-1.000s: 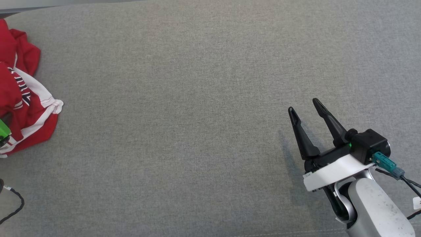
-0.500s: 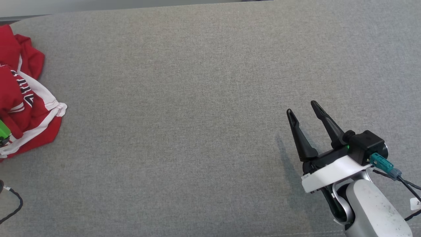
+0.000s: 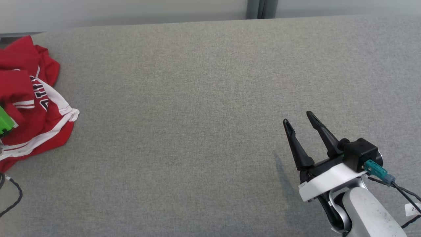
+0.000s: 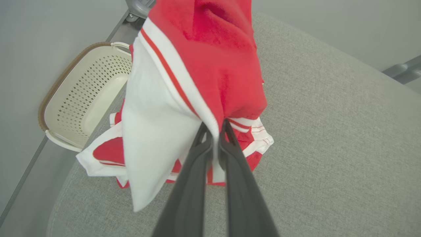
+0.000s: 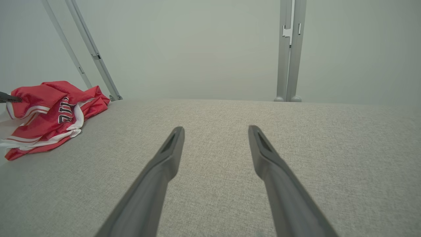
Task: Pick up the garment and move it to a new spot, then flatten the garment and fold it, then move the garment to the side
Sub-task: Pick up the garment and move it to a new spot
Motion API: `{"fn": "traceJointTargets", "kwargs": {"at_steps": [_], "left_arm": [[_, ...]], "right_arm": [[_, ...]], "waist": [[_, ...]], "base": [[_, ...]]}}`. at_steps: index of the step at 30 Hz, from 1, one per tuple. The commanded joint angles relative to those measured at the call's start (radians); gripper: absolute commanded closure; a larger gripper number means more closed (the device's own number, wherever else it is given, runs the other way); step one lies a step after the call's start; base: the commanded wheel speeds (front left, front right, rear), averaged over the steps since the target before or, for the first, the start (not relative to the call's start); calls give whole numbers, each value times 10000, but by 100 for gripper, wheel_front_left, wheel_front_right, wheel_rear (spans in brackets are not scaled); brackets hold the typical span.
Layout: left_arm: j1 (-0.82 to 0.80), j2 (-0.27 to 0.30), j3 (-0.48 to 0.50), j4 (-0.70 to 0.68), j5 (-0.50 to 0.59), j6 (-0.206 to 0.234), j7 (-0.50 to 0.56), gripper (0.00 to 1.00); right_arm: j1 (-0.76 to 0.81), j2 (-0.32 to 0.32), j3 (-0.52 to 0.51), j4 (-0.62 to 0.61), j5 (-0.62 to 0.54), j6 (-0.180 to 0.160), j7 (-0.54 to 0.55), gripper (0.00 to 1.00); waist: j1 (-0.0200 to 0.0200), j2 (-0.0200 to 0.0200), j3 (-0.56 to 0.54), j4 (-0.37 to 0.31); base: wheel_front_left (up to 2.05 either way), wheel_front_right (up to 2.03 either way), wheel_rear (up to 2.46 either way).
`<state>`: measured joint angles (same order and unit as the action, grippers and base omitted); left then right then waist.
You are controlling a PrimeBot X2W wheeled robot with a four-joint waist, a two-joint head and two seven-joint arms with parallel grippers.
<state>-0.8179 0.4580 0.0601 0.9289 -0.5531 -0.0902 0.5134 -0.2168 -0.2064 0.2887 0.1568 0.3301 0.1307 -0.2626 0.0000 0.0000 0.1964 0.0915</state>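
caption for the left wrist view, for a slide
Left pincer shut on the red and white garment over the grey surface

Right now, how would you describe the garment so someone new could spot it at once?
Look at the wide grey padded table, then its far-left end. There a crumpled garment lies, one fold pinched in the left gripper. Bright red cloth, white trim and dark lettering set it apart from the grey.

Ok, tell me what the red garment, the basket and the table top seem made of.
Garment: soft knit cloth, likely polyester; matte, drapes in loose folds.
Basket: cream moulded plastic, probably; smooth, with regular holes.
Table top: grey woven fabric cover; matte, flecked weave.
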Motion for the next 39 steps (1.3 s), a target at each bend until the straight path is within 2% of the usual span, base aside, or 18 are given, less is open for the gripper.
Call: {"fn": "traceJointTargets", "kwargs": {"at_steps": [1, 12, 21, 29, 39], "left_arm": [[-223, 73, -54, -114, 57, -83, -58, 100], [-473, 4, -1149, -1475, 161, -391, 95, 100], [-204, -318, -2066, -3606, -382, -409, 549, 100], [250, -577, -2728, -5552, -703, -412, 1042, 100], [897, -1459, -3402, -6993, -1057, -142, 1668, 100]], "right_arm": [[122, 2, 18, 42, 44, 1, -29, 0], [654, 263, -38, 223, 157, 1, -29, 0], [1031, 441, -158, 288, 170, 1, -29, 0], [1097, 482, -197, 311, 163, 1, -29, 0], [1009, 455, -242, 380, 246, 1, -29, 0]], "waist": [[0, 0, -206, 16], [0, 0, -1256, -123], [0, 0, -1877, -497], [0, 0, -2060, -1266], [0, 0, -2026, -2599]], "base": [[0, 0, 0], [0, 0, 0], [0, 0, 0], [0, 0, 0], [0, 0, 0]]}}
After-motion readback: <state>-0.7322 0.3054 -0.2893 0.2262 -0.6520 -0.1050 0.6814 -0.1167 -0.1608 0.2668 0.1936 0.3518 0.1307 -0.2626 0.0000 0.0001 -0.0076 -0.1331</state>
